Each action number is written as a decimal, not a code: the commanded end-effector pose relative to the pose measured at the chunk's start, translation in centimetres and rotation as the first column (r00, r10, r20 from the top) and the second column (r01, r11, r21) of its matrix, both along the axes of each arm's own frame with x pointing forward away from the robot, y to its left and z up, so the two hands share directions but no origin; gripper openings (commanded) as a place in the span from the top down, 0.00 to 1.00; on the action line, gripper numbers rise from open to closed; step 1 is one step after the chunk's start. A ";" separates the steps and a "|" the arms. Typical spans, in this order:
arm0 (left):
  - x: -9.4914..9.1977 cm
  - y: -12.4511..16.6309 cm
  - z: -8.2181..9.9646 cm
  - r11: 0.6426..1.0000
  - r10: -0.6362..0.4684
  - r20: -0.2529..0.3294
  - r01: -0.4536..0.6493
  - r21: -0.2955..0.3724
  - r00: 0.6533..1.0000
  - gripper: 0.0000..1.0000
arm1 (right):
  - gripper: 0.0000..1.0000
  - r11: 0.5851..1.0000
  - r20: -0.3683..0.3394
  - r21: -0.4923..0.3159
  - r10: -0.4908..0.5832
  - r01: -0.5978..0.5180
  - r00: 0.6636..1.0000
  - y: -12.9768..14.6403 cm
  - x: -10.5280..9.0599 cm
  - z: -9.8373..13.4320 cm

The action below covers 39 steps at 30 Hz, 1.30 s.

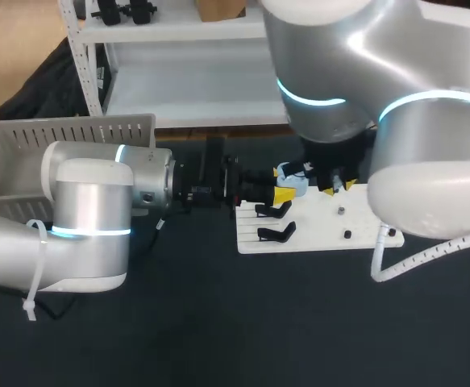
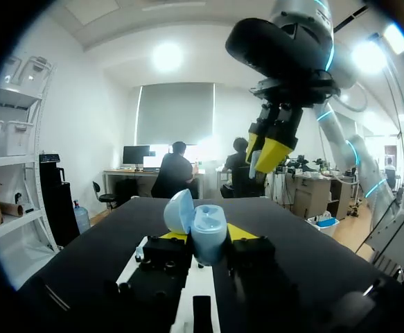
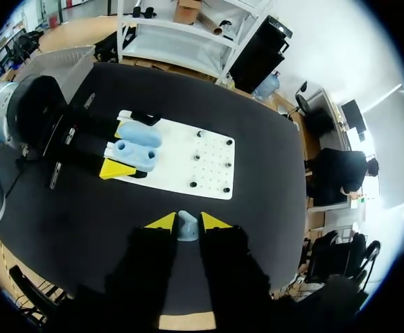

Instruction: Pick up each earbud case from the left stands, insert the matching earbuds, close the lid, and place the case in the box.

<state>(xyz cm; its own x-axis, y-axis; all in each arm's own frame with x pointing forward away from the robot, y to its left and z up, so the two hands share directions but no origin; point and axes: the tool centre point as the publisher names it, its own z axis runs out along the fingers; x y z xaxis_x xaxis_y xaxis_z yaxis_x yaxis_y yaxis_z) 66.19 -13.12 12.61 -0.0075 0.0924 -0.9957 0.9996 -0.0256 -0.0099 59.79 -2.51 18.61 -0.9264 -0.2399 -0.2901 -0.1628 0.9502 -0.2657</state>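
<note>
A light-blue earbud case (image 2: 209, 239) with its lid (image 2: 179, 210) open stands upright in my left gripper (image 2: 208, 233), which is shut on it from both sides. From above, the case (image 3: 136, 149) is held over the far-left part of the white board (image 3: 208, 161). My right gripper (image 3: 184, 223) hangs higher up, shut on a small light-blue earbud (image 3: 186, 226). In the left wrist view the right gripper (image 2: 271, 149) is above and a little to the right of the case. In the head view the left gripper (image 1: 284, 184) and the right gripper (image 1: 337, 185) are close together over the board's (image 1: 315, 234) far edge.
Two black stands (image 1: 273, 211) sit on the board's left part and small pegs (image 1: 341, 211) on its right. A grey slatted box (image 1: 25, 149) stands at the table's far left, behind my left arm. The table top is dark cloth.
</note>
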 end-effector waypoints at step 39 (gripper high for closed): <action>-0.2 0.0 0.0 1.000 0.007 0.001 -0.007 0.000 1.000 1.00 | 1.00 0.978 0.087 0.028 -0.209 0.207 0.974 2.0 0.9 1.0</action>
